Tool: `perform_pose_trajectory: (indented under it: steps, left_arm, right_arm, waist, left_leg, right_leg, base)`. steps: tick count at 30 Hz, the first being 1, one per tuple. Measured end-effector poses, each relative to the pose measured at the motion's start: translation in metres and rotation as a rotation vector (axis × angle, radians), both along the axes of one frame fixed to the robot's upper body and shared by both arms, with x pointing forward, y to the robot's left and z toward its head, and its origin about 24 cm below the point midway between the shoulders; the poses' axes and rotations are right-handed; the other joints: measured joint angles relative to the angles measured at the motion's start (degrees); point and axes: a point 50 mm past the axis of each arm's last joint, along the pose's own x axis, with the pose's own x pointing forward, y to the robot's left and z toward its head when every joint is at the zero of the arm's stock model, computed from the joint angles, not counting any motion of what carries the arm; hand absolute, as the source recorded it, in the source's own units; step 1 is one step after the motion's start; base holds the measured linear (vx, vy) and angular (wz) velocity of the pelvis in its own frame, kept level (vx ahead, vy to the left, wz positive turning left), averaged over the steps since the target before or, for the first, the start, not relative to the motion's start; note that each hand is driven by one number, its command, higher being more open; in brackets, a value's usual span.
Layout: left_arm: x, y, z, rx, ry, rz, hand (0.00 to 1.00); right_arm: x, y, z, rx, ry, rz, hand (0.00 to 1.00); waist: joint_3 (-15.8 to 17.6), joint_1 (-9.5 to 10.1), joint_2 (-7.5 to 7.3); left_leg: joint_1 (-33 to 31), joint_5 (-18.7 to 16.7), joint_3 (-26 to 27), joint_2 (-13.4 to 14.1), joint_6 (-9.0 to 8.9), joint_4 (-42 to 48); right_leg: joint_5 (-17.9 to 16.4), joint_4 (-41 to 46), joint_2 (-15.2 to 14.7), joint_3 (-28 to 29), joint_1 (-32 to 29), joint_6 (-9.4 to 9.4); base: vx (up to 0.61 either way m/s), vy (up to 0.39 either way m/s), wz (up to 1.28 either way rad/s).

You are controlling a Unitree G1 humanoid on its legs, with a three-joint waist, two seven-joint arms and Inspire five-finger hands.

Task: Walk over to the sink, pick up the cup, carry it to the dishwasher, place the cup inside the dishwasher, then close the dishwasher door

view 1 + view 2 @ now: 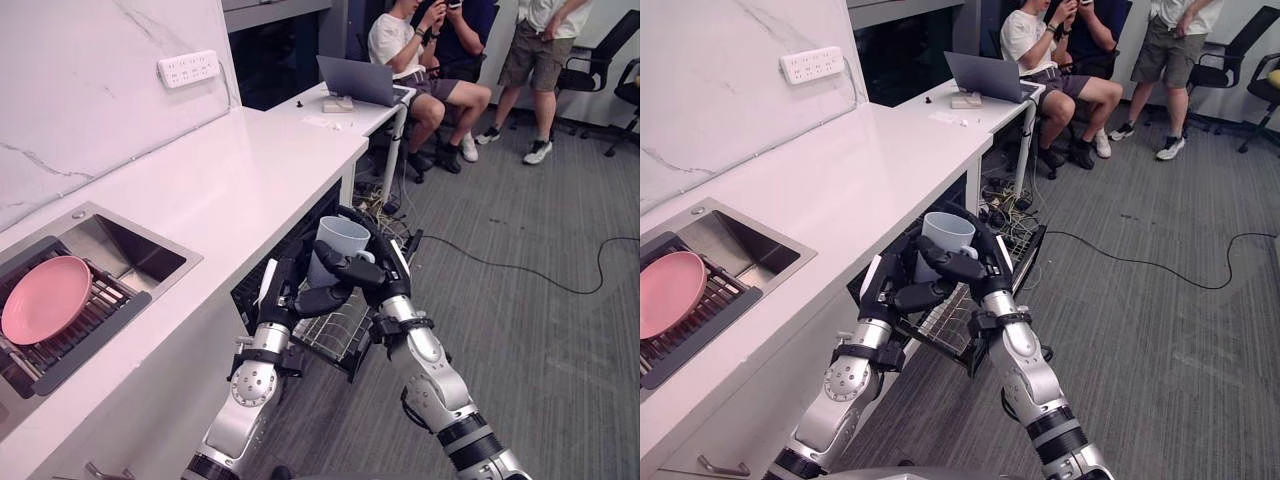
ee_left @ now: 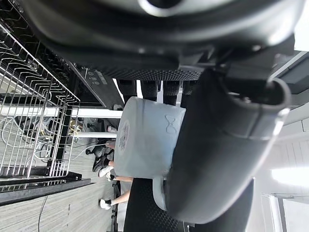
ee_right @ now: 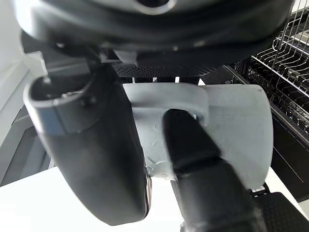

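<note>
Both hands are on the cup (image 1: pixel 341 238) here. It sits upright, mouth up, out in the air just off the counter's (image 1: pixel 235 165) front edge. The left hand (image 1: pixel 285 290) comes in from below on the counter side, its fingers (image 2: pixel 155 90) curled round one side of the cup and its thumb (image 2: pixel 217 159) wrapped across the other, so that hand is clamped on it. The right hand (image 1: pixel 378 272) closes in from the other side, thumb (image 3: pixel 91 159) pressed on the cup's wall and dark fingers curled round the body beneath the rim, gripping as well.

Directly under the cup is the wire rack (image 1: pixel 335 340), drawn out of the open dishwasher (image 1: pixel 945 202) below the counter. The cup hangs above the rack, not touching it. From the left wrist the rack's wires (image 2: pixel 34 111) show just beside the cup's base.

Off to the robot's left the sink (image 1: pixel 135 255) is set into the counter, with a pink plate (image 1: pixel 45 298) lying on a dark drainer inside it, well apart from the hands. A white power strip (image 1: pixel 188 68) is fixed to the marble wall above the counter. At the counter's far end an open laptop (image 1: pixel 362 80) stands, and beyond it two people sit on chairs while a third person (image 1: pixel 540 60) stands on the grey floor (image 1: pixel 540 330), where a black cable trails
</note>
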Motion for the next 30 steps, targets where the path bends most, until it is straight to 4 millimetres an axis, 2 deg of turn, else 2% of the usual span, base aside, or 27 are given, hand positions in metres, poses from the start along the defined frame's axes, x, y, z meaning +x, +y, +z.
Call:
perform_pose_trajectory:
  steps: [6,10,12,16,18,22,24,25,26,27,29,30]
  left_arm:
    - [-0.004,-0.003,0.009,-0.023,-0.039,0.013,0.9]
    - [-0.016,0.001,0.013,-0.023,-0.086,0.02,0.9]
    - [-0.018,0.006,0.009,-0.021,-0.07,0.044,0.9]
    - [-0.026,0.016,-0.008,0.028,-0.003,0.083,0.9]
    - [-0.032,0.018,-0.025,0.061,0.069,0.084,0.9]
    - [-0.039,0.019,-0.053,0.092,0.192,0.05,0.9]
    - [-0.041,0.021,-0.066,0.095,0.255,0.046,0.9]
    - [-0.041,0.023,-0.068,0.092,0.27,0.051,0.9]
    - [-0.041,0.03,-0.072,0.082,0.29,0.076,0.9]
    - [-0.04,0.033,-0.073,0.079,0.299,0.09,0.9]
    - [-0.035,0.045,-0.078,0.075,0.321,0.144,0.9]
    - [-0.033,0.048,-0.078,0.074,0.319,0.155,0.9]
  right_arm:
    - [0.002,-0.012,0.014,-0.15,-0.104,-0.057,0.3]
    - [0.0,-0.033,0.028,-0.299,-0.191,-0.19,0.3]
    - [-0.001,-0.04,0.027,-0.331,-0.191,-0.23,0.3]
    - [-0.012,-0.048,0.012,-0.467,-0.158,-0.249,0.3]
    - [-0.019,-0.052,-0.005,-0.556,-0.107,-0.227,0.3]
    - [-0.02,-0.062,-0.037,-0.632,0.031,-0.199,0.3]
    - [-0.01,-0.071,-0.052,-0.685,0.115,-0.186,0.3]
    - [-0.006,-0.072,-0.054,-0.698,0.131,-0.185,0.3]
    - [0.006,-0.074,-0.053,-0.711,0.146,-0.186,0.3]
    - [0.012,-0.073,-0.048,-0.713,0.126,-0.194,0.3]
    - [0.043,-0.075,-0.02,-0.746,0.048,-0.232,0.3]
    - [0.05,-0.078,-0.014,-0.76,0.039,-0.245,0.3]
  waist:
    - [-0.01,-0.06,-0.02]
    - [-0.01,0.06,-0.03]
    - [-0.01,0.03,-0.02]
    - [-0.01,0.05,-0.02]
    - [-0.01,0.18,-0.02]
    - [0.31,0.85,-0.15]
    - [3.14,1.43,-0.05]
    - [4.43,1.52,-0.11]
    - [7.31,2.01,-0.15]
    - [8.42,2.23,-0.06]
    - [12.35,2.66,0.52]
    - [13.45,3.07,0.66]
  left_leg:
    - [0.16,0.02,-0.23,0.06,-0.03,-0.01]
    - [0.26,0.03,-0.59,0.01,-0.03,-0.31]
    - [0.28,0.06,-0.77,0.03,-0.04,-0.33]
    - [0.11,0.09,-1.21,0.06,-0.09,-0.37]
    - [-0.56,0.25,-1.67,0.03,-0.08,-0.38]
    - [-3.95,0.83,-3.22,0.32,-0.49,-0.27]
    - [-6.84,2.39,-4.35,0.5,-0.15,0.05]
    - [-7.6,2.53,-4.68,0.51,-0.12,0.43]
    - [-9.14,2.47,-4.95,0.57,-0.19,2.05]
    - [-10.1,2.44,-5.07,0.51,-0.23,2.84]
    - [-13.67,2.02,-6.57,0.21,-0.59,5.26]
    - [-14.27,2.1,-7.05,0.18,-0.5,5.48]
  right_leg:
    - [0.01,0.0,0.05,-0.09,0.16,0.01]
    - [-0.04,-0.02,0.01,-0.48,0.33,0.06]
    - [-0.08,-0.02,0.03,-0.7,0.33,0.05]
    - [-0.31,-0.08,0.05,-1.25,0.38,0.13]
    - [-0.35,-0.13,0.03,-1.76,0.06,0.18]
    - [-0.13,0.04,-0.19,-3.23,-2.38,0.05]
    - [0.12,1.63,-0.1,-4.4,-5.06,-0.09]
    - [0.08,2.19,-0.12,-4.7,-5.64,-0.13]
    - [-0.07,3.5,-0.22,-4.99,-6.92,-0.28]
    - [-0.11,4.11,-0.24,-5.03,-7.7,-0.33]
    - [-0.84,7.15,-0.5,-6.38,-10.65,-0.61]
    - [-1.22,8.08,-0.61,-6.78,-11.31,-0.71]
  base:
    - [0.0,0.0,0.0]
    - [-0.02,-0.006,0.04]
    - [-0.04,-0.005,0.05]
    - [-0.03,-0.012,0.07]
    - [-0.02,-0.012,0.11]
    - [-0.03,-0.007,0.23]
    - [-0.03,-0.001,0.29]
    - [-0.08,0.004,0.27]
    - [-0.09,0.012,0.13]
    - [-0.13,0.019,0.16]
    - [-0.14,0.012,0.31]
    - [-0.15,0.0,0.38]
